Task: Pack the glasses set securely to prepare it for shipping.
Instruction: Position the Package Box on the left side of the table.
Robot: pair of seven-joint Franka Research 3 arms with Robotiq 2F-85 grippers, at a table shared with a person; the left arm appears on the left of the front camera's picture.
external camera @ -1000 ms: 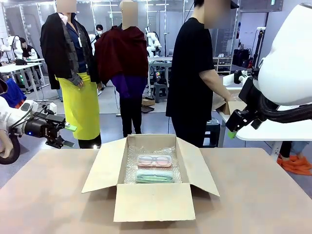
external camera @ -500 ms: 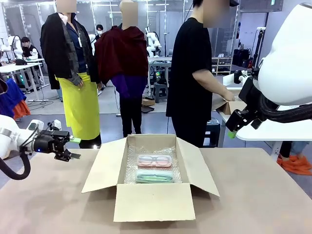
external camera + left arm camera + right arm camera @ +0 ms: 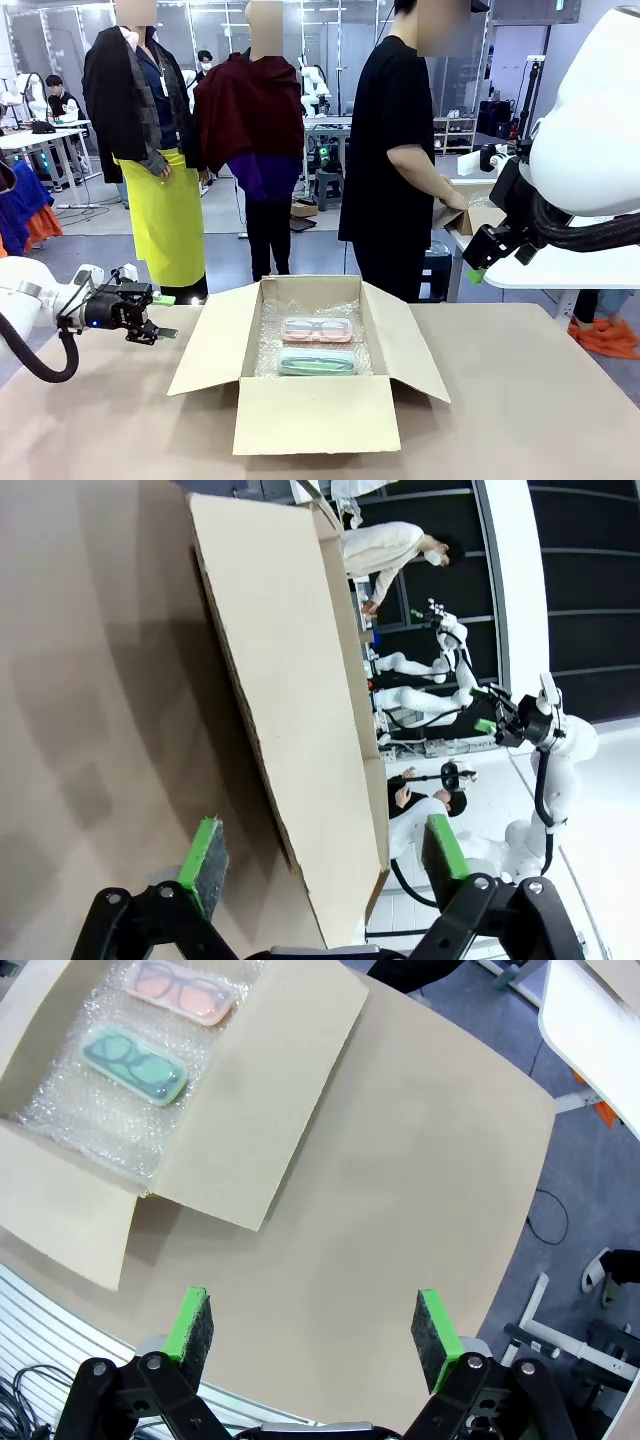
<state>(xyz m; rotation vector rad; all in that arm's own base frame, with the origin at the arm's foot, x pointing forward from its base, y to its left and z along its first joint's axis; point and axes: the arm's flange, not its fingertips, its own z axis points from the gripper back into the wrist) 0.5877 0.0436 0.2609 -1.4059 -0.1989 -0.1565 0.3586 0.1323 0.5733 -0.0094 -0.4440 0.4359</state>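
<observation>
Front view: on the table the cardboard box stands with flaps spread, ready for closing. Inside, bubble wrap cushions the pink case and green case, side by side. The left gripper, wide apart, hovers near the left flap, likely to fold it. The right gripper, equally wide, hangs high, well clear.

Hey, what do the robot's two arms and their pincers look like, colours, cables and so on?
Both arms have smooth, rounded white shells. The left arm has a black cable looping beneath it, and the right arm has thick black hoses near its wrist. The left pincer and right pincer are black, each with two fingers tipped by green pads.
</observation>
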